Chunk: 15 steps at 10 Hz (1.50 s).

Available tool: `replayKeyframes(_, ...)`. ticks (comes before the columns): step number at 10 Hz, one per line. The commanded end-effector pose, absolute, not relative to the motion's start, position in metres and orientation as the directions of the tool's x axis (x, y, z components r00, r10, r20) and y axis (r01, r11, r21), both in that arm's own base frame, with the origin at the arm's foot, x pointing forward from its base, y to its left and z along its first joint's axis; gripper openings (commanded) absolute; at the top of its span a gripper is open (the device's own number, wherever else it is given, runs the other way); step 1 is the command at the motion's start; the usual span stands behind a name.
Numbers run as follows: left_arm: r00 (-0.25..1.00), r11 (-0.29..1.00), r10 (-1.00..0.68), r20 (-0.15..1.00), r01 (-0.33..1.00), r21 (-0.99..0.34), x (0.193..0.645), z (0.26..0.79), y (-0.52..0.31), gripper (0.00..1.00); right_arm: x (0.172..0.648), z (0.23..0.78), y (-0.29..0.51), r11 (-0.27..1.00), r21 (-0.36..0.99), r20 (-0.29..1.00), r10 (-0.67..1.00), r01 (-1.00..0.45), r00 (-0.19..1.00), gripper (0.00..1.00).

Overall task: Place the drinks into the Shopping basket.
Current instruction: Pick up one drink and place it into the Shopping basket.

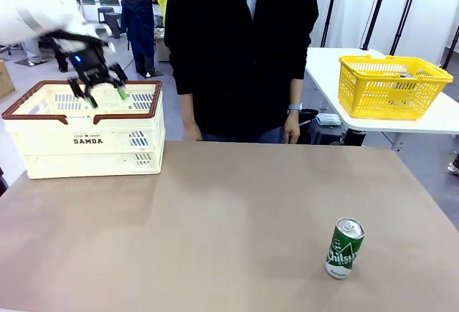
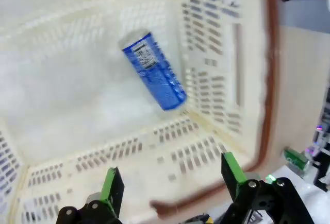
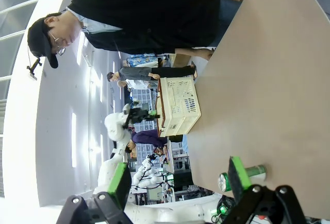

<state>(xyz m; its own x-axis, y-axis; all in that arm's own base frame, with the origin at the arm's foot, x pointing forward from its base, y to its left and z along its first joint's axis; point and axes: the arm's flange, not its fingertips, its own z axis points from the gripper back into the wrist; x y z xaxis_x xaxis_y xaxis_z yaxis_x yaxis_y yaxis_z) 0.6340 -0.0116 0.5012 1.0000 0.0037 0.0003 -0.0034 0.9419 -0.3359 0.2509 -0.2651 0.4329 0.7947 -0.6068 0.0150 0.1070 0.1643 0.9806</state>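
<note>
Over at the far left of the brown table sits the Shopping basket, a cream-white crate with a brown rim and "DAMDA" printed on its near wall. The left gripper hangs above its open top, jaws spread and with nothing between them. In the left wrist view its green-padded fingers stand wide apart over the crate's inside, and past them a blue can lies tilted within the vented walls. It is blurred, so whether it rests on the floor I cannot tell.

A green can stands upright near the right front of the table, well apart from the crate. The crate's near wall and rim rise between that can and the space inside.

In the right wrist view the right gripper is also spread wide and carries nothing. The green can shows just beyond one of its fingers, on the tabletop. Farther off in that view stands the crate, with the left arm's gripper above it.

A person in a dark jacket stands at the far edge, right of the crate, with both hands hanging just behind the table edge. Beyond, on a white table at the far right, sits a yellow mesh basket.
</note>
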Motion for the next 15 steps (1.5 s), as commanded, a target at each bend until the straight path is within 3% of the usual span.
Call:
replayKeyframes(1,0.998,0.866,0.053,0.035,-0.028,-0.499,0.546,0.568,0.018,1.00,0.251,0.436,-0.265,0.152,0.984,0.015,-0.610,0.099,0.792,1.00)
replayKeyframes(2,0.992,0.801,0.122,0.036,-0.076,-0.594,0.504,0.592,0.024,1.00,0.251,0.436,-0.265,0.152,0.984,0.015,-0.610,0.099,0.792,1.00)
replayKeyframes(4,0.998,0.704,0.026,0.064,0.027,-0.709,0.410,0.602,0.035,1.00,0.251,0.436,-0.265,0.152,0.984,0.015,-0.610,0.099,0.792,1.00)
replayKeyframes(8,0.988,0.445,0.087,0.131,0.079,-0.892,0.272,0.548,0.092,1.00,0.251,0.436,-0.265,0.152,0.984,0.015,-0.610,0.099,0.792,1.00)
replayKeyframes(9,0.985,0.381,0.104,0.137,0.088,-0.920,0.261,0.520,0.099,1.00,0.251,0.436,-0.265,0.152,0.984,0.015,-0.610,0.099,0.792,1.00)
replayKeyframes(11,0.993,0.295,0.088,0.076,0.047,-0.954,0.286,0.484,0.121,1.00,0.251,0.436,-0.265,0.152,0.984,0.015,-0.610,0.099,0.792,1.00)
replayKeyframes(12,0.988,0.404,0.102,0.116,0.065,-0.913,0.254,0.513,0.102,1.00,0.251,0.436,-0.265,0.152,0.984,0.015,-0.610,0.099,0.792,1.00)
replayKeyframes(15,0.988,0.404,0.102,0.116,0.065,-0.913,0.254,0.513,0.102,1.00,0.251,0.436,-0.265,0.152,0.984,0.015,-0.610,0.099,0.792,1.00)
